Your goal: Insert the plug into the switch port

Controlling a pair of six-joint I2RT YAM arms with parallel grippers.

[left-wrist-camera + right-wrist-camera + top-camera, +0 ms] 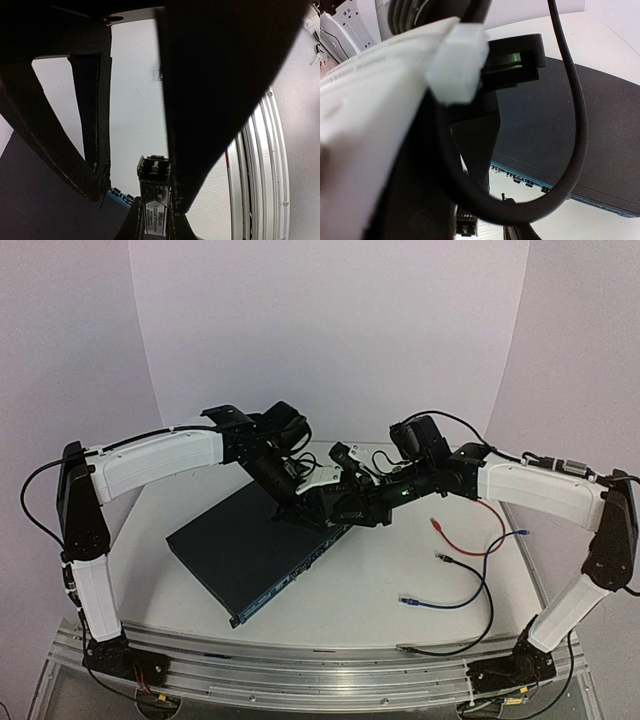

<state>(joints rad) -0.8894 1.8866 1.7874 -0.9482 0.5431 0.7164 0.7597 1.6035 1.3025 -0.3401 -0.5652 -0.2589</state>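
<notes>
The switch (250, 558) lies flat and dark on the white table, its row of ports (520, 179) along the thin front face. Above its far right corner both grippers meet. My left gripper (155, 226) is shut on the plug (154, 182), a small metal module with a white label, whose open end sticks out past the fingers. My right gripper (342, 508) stands open around that free end; one broad dark finger (215, 100) lies against the plug's side, the other (95, 150) stays apart. In the right wrist view the plug (466, 225) shows low, half hidden by the left arm.
Loose cables lie on the table to the right: a red one (465, 540), a blue one (440, 602) and a black one (482, 580). A black cable loop (560, 150) hangs across the right wrist view. Aluminium rails (330, 665) run along the near edge.
</notes>
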